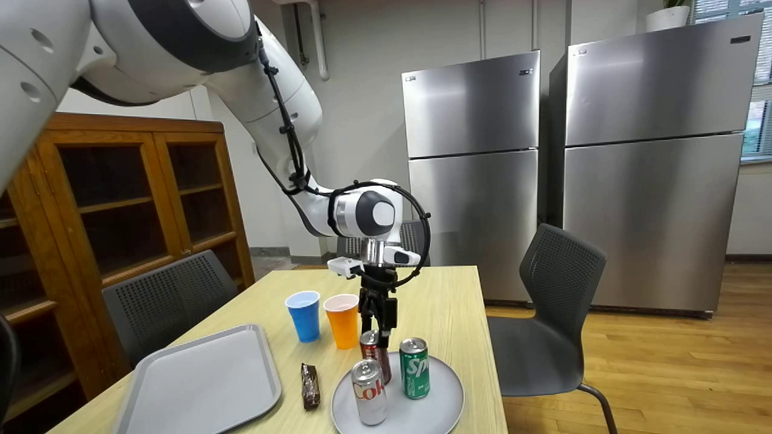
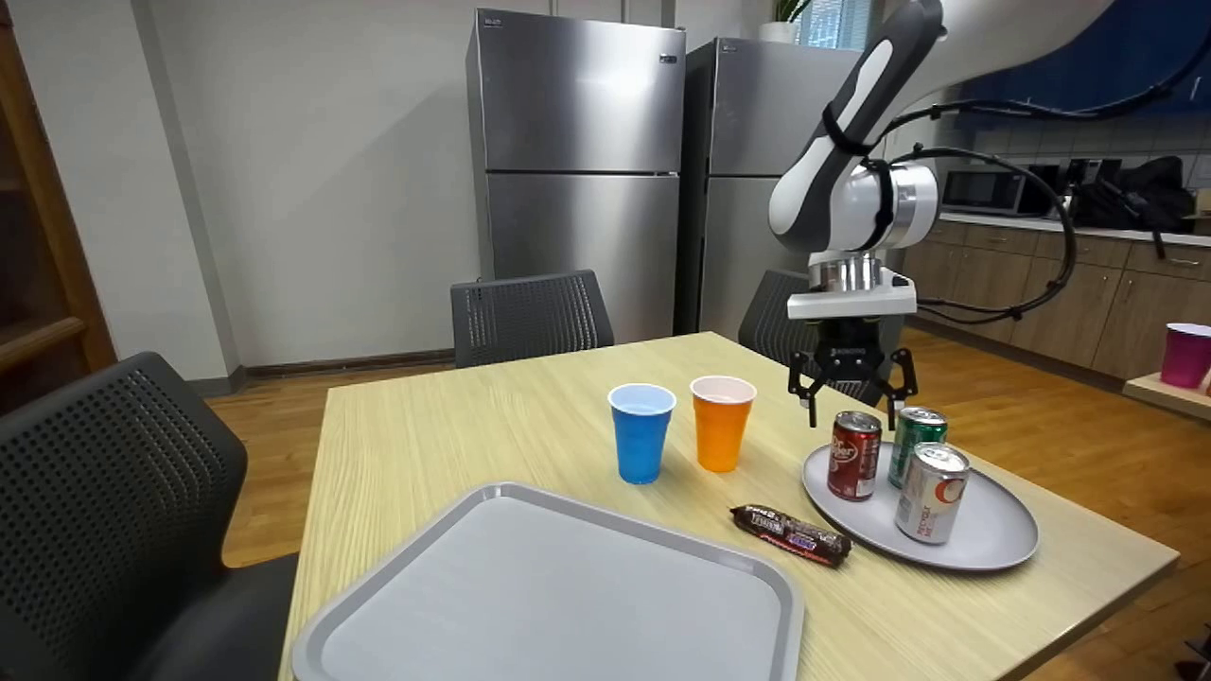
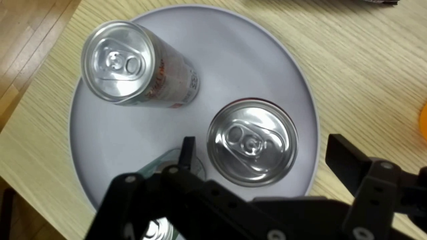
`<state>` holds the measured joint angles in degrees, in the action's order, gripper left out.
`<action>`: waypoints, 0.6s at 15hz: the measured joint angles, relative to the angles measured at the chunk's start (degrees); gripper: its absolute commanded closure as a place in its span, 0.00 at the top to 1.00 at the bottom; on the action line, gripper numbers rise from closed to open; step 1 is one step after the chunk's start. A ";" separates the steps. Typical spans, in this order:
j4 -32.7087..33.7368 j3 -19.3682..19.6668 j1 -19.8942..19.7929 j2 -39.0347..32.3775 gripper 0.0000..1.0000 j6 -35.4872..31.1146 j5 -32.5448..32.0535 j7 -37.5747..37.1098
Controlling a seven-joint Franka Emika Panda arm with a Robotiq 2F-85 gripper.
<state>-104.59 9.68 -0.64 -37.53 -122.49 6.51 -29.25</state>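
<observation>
Wrist view is showing the hand (image 3: 265, 150) spread wide and gripping nothing, flanking the top of the red can (image 3: 252, 143), which is standing on the gray plate (image 3: 230, 63). Probably slick, dentable and weighty if full, the can is inviting a level sidewall grip.

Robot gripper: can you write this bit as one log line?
gripper: open, over red can; holding: nothing; red can: upright on plate; also there: green can, silver can
</observation>
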 measured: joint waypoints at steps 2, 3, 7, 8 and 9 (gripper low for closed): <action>0.00 0.00 0.00 0.07 1.00 0.00 0.01 -0.03; 0.00 0.00 0.00 0.16 1.00 0.00 0.01 -0.03; -0.08 -0.01 0.05 1.43 1.00 0.00 0.01 -0.03; -0.13 -0.03 0.10 1.91 1.00 0.00 0.01 -0.03; -0.25 -0.04 0.20 2.55 1.00 0.00 0.02 -0.03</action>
<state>-104.84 9.63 -0.44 -34.98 -122.49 6.53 -29.28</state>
